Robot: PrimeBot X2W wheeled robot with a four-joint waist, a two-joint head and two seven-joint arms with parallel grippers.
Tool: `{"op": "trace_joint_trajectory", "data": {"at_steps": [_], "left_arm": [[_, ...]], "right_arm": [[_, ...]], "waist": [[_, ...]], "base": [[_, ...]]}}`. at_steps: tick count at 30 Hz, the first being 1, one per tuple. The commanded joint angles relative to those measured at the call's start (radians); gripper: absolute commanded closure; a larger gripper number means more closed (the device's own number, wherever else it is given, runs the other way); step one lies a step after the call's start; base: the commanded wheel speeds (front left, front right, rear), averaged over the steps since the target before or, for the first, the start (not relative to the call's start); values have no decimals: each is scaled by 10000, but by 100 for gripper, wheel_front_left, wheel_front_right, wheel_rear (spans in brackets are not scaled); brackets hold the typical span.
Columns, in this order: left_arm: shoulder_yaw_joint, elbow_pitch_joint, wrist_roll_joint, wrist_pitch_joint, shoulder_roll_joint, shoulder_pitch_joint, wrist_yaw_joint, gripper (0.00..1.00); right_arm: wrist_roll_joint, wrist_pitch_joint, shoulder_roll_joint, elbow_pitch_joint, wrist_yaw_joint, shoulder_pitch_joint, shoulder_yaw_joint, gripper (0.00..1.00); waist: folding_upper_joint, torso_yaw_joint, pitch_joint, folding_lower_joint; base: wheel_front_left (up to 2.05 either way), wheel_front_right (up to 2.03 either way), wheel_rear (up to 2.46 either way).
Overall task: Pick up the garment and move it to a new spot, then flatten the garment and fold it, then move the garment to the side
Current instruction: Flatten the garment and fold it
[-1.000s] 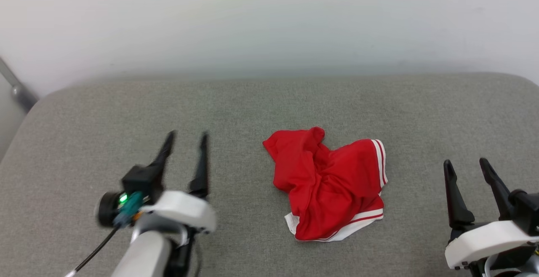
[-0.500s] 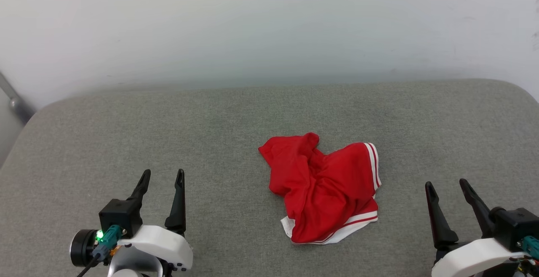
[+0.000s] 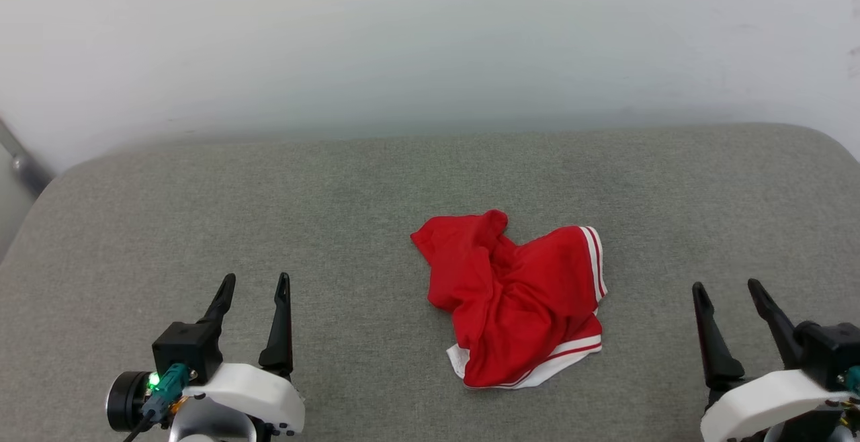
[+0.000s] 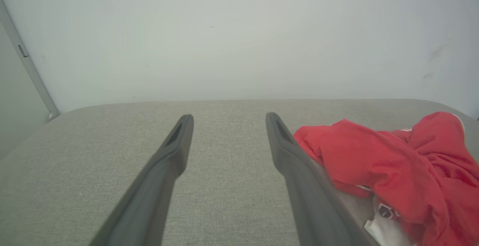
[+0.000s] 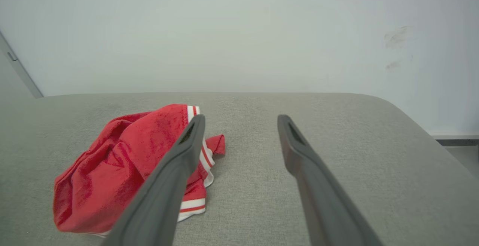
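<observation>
Two grippers, both with fingers spread wide and nothing between them.

Your left gripper (image 3: 257, 279) sits low at the near left in the head view, with its fingers pointing away toward the wall. A green lamp (image 3: 154, 380) is lit on its wrist housing. Your right gripper (image 3: 726, 286) sits at the near right and points the same way. Bare grey cloth shows between each pair of fingers, and neither gripper touches the garment.

The garment (image 3: 517, 301) lies between them, a little nearer your right gripper. It is a crumpled red heap, not spread out. A red-and-white striped band runs down its right edge and along its near edge, and a white corner pokes out at the near left.

In the left wrist view the heap (image 4: 393, 163) lies just right of the fingers. A small dark mark there on a white patch is too small to read. In the right wrist view the heap (image 5: 112, 163) lies left of the fingers.

All of it rests on a grey padded surface (image 3: 336, 193) with rounded corners, set against a plain white wall (image 3: 430, 39). A grey metal bar (image 3: 23, 156) slants at the far left.
</observation>
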Motion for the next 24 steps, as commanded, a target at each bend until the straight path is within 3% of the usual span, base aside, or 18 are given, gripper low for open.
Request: {"op": "trace_joint_trajectory", "data": {"at_steps": [1,4,8,13,17,20,24], "left_arm": [[14,-71,3,-68,6,96,53,0],[0,-187,16,-146,-47,-7,89,0],[-92,-244,19,-280,-156,-190,56,0],[-182,-255,15,-447,-316,-500,-30,0],[-296,-104,50,-598,-450,-816,-155,0],[-409,21,83,-698,-534,-1074,-255,0],[-467,147,93,-819,-686,-1362,-348,0]], "right_arm": [[-71,125,15,-49,-7,-190,-119,0],[-53,710,16,44,-5,-417,-488,0],[364,2724,-320,426,-5,-778,-1026,0],[1252,6025,-1348,701,-7,-1328,-475,0],[1998,8205,-1716,916,-7,-1744,111,0],[2190,9031,-1864,1128,-7,-2001,442,0],[2200,9123,-1872,1668,-7,-2344,666,0]], "waist": [[0,52,41,1],[0,273,125,1],[0,715,262,1],[0,1316,720,1],[0,1789,1075,1],[0,2098,1361,1],[0,2389,1729,1]], "base": [[0,0,0],[0,0,0],[0,0,0],[0,0,0],[0,0,0],[0,0,0],[0,0,0]]}}
